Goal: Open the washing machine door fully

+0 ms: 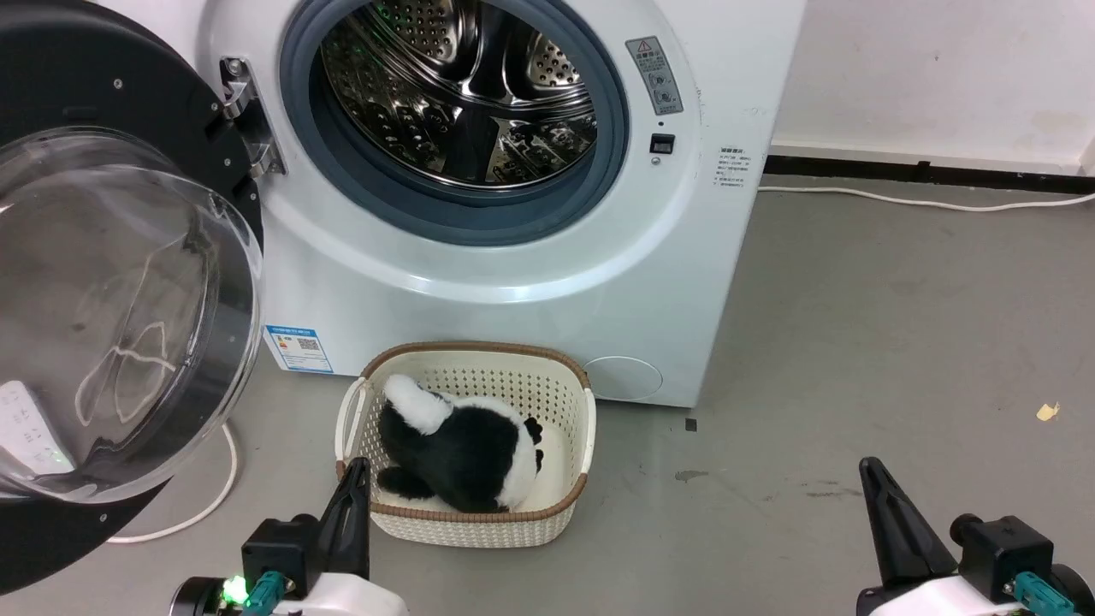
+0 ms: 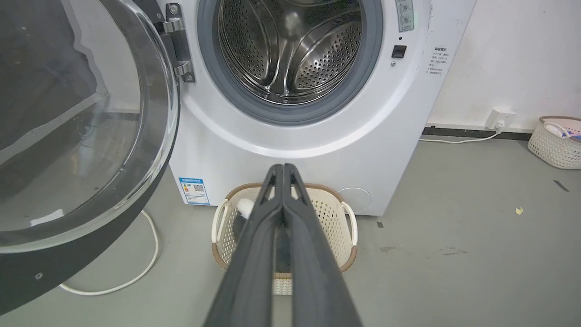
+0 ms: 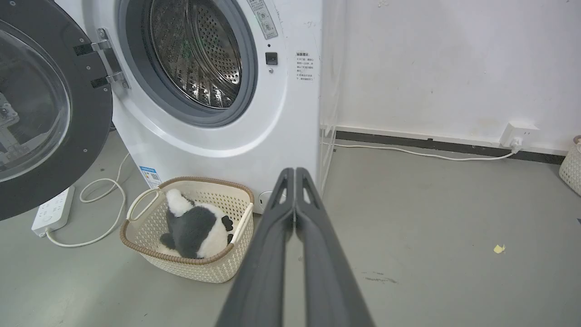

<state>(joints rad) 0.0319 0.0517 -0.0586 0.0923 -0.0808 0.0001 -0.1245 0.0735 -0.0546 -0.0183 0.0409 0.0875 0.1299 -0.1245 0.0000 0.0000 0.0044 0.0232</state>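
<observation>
The washing machine door (image 1: 111, 299) stands wide open left of the washing machine (image 1: 513, 282), left gripper (image 1: 359, 469) and right gripper (image 1: 873, 470) both closed, empty, well clear; opening looks finished, barring a final nudge.

Looks like a laundry corner in a pretty bare room, can't tell if it's a home utility space or some kind of test room tbh. There's a white front-loading washing machine (image 1: 513, 291) sitting straight on a plain grey floor (image 1: 898, 342) against a scuffed white wall (image 3: 431, 59) with a black skirting strip (image 3: 386, 140). A cream laundry basket (image 1: 479, 349) sits right in front of it with a black-and-white plush toy (image 1: 462, 453) inside, a second basket (image 2: 556, 145) sits further along the wall, a power strip (image 3: 52, 211) lies loose on the floor, and a white cable (image 3: 408, 153) runs to a wall socket (image 3: 517, 131)
</observation>
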